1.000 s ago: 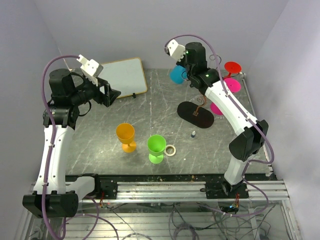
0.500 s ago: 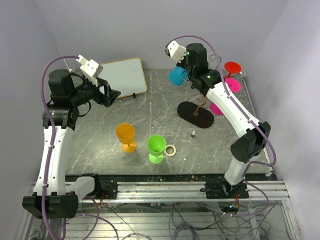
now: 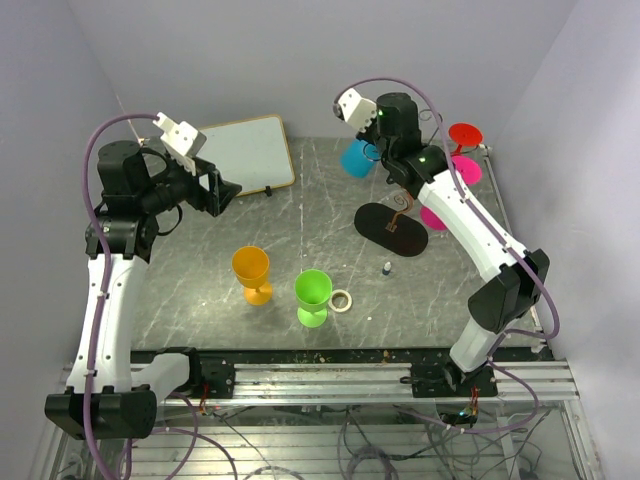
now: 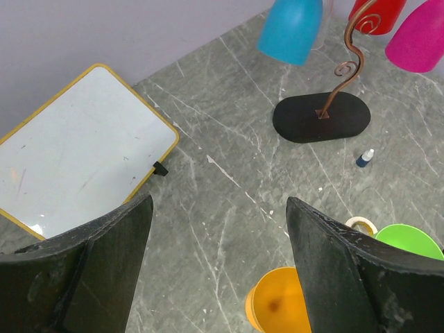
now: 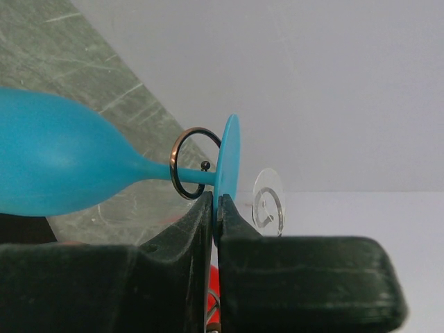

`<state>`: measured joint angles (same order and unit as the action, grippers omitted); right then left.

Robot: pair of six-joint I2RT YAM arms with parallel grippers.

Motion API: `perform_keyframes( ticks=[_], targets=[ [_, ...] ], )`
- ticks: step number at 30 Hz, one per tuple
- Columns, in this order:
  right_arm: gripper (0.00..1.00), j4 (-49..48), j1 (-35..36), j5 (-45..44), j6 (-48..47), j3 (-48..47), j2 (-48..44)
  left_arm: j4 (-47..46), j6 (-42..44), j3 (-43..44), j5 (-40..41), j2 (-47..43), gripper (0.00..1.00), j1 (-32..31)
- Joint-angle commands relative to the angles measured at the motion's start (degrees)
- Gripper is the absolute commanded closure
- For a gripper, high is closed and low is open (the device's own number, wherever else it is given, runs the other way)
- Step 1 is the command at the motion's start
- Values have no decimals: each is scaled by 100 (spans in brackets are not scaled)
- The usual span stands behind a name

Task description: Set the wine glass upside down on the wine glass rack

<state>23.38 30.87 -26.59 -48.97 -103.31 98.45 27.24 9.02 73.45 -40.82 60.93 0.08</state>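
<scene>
My right gripper point(image 3: 372, 140) is shut on the round foot of a blue wine glass point(image 3: 356, 158), held bowl-down beside the top of the wine glass rack point(image 3: 392, 229). In the right wrist view the fingers point(image 5: 216, 201) pinch the foot's rim point(image 5: 227, 159), and the stem lies inside a curled wire hook point(image 5: 182, 165). The blue bowl point(image 5: 48, 166) points left. The rack's stem point(image 4: 340, 76) rises from its black oval base point(image 4: 321, 118). My left gripper point(image 3: 222, 190) is open and empty above the table's left side, far from the rack.
Red point(image 3: 465, 133) and pink point(image 3: 463, 169) glasses hang on the rack's right side, and a clear foot point(image 5: 268, 201) shows behind. An orange goblet point(image 3: 251, 272), a green goblet point(image 3: 313, 295), a tape roll point(image 3: 341, 300) and a small bottle point(image 3: 387, 268) stand in front. A whiteboard point(image 3: 245, 153) lies back left.
My right gripper has carried the blue glass a little right and down, closer to the rack's top. The left arm has not moved.
</scene>
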Motion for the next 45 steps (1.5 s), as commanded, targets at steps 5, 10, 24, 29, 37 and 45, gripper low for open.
perform_keyframes(
  ticks=[5,10,24,29,37,45],
  targets=[
    [90,-216,19,-68,-78,228,-235,-105,74,-84,-202,-143,12,54],
    [86,-264,30,-130,-96,410,-340,-129,52,-107,-216,-144,12,63],
    [74,-308,2,-275,-105,591,-476,-195,28,-206,-259,-168,12,89],
    [68,-331,-2,-320,-160,684,-491,-201,48,-234,-243,-183,12,98],
    [49,-317,-53,-332,-171,797,-586,-242,50,-272,-259,-178,12,98],
    [36,-303,-110,-356,-163,803,-702,-237,52,-296,-259,-195,12,103]
  ],
)
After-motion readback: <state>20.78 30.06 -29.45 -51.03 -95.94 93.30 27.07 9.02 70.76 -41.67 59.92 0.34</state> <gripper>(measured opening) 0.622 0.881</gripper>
